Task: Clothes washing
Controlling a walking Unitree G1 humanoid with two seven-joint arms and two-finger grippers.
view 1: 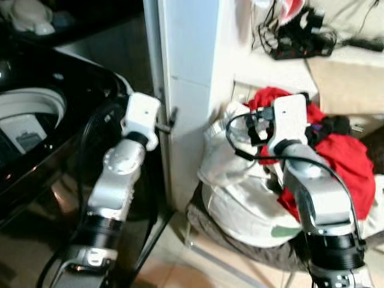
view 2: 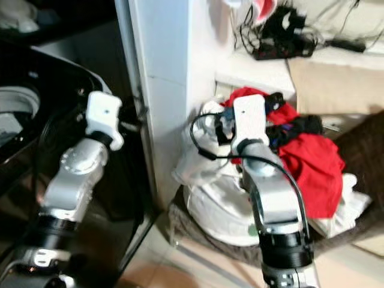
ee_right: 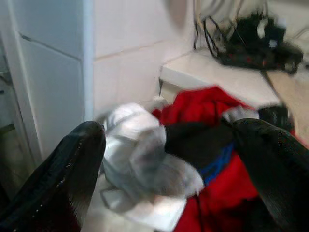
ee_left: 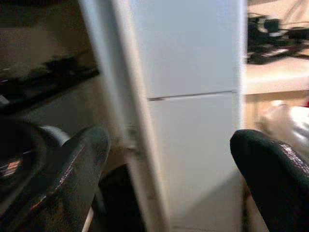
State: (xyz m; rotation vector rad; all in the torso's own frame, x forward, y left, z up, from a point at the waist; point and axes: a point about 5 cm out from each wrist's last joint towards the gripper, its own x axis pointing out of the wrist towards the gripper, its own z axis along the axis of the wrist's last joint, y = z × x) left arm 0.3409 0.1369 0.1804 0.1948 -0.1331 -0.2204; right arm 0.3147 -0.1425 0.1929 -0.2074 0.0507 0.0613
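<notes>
**Operator:** Report the state of each gripper and the location of the laundry.

**Technician:** The right gripper (ee_right: 169, 159) is raised over the heap of clothes (view 1: 264, 180). Its fingers (ee_right: 63, 174) are spread wide and hold nothing. The heap lies on a low seat (view 1: 240, 246) beside the white pillar (view 1: 186, 90). A white garment (ee_right: 140, 159) sits at the pillar-side edge of the heap. A red garment (view 1: 345, 162) covers the far side, with a dark item with blue trim (ee_right: 212, 145) between them. The left gripper (ee_left: 169, 159) is also wide open and empty. It points at the white pillar, close to its corner. The washing machine (view 1: 36, 120) stands to the robot's left with its drum opening visible.

**Operator:** State the likely step in hand.

**Technician:** Judged from the pose, the right gripper is lining up for a pick from the heap. No garment is gripped yet.

**Operator:** List the hazards from this position.

**Technician:** 1. The garments overlap. A closure on the white garment may drag the dark item along or spill clothes off the edge of the seat.
2. The cable (view 1: 240, 129) looped beside the right wrist hangs near the fabric and may snag.
3. The left gripper is near the pillar corner. A swing toward the washing machine may strike it.
4. A shallow pinch on loose cloth may slip during transfer.
</notes>
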